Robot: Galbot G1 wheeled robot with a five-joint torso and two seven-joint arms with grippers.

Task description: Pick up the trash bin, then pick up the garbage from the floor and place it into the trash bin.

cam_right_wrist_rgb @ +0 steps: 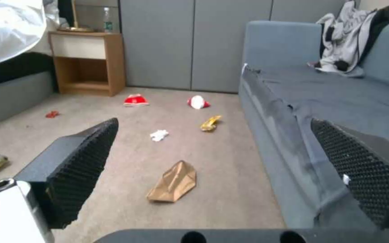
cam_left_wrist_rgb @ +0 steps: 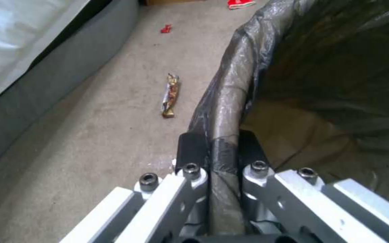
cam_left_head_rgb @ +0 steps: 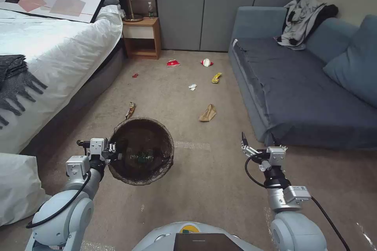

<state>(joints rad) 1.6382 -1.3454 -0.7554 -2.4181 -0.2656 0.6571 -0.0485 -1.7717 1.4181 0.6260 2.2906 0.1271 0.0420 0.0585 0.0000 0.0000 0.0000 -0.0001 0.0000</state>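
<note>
Left end effector (cam_left_head_rgb: pixel 114 151) clamped on trash bin (cam_left_head_rgb: pixel 141 151) rim, bin held low. Right end effector (cam_left_head_rgb: pixel 257 145) wide, empty; brown paper bag (cam_left_head_rgb: pixel 207 113) ahead-left on floor, nearest it, long axis pointing away.

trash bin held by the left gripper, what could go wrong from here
1. The left gripper pinches only the bag-covered rim of the trash bin, on one side. The film may slip, or the bin may tilt.
2. Anything put inside could roll out if the bin tips.
3. The right gripper is open with the brown paper bag lying crumpled on the carpet, so its pads may skid over the bag.
</note>
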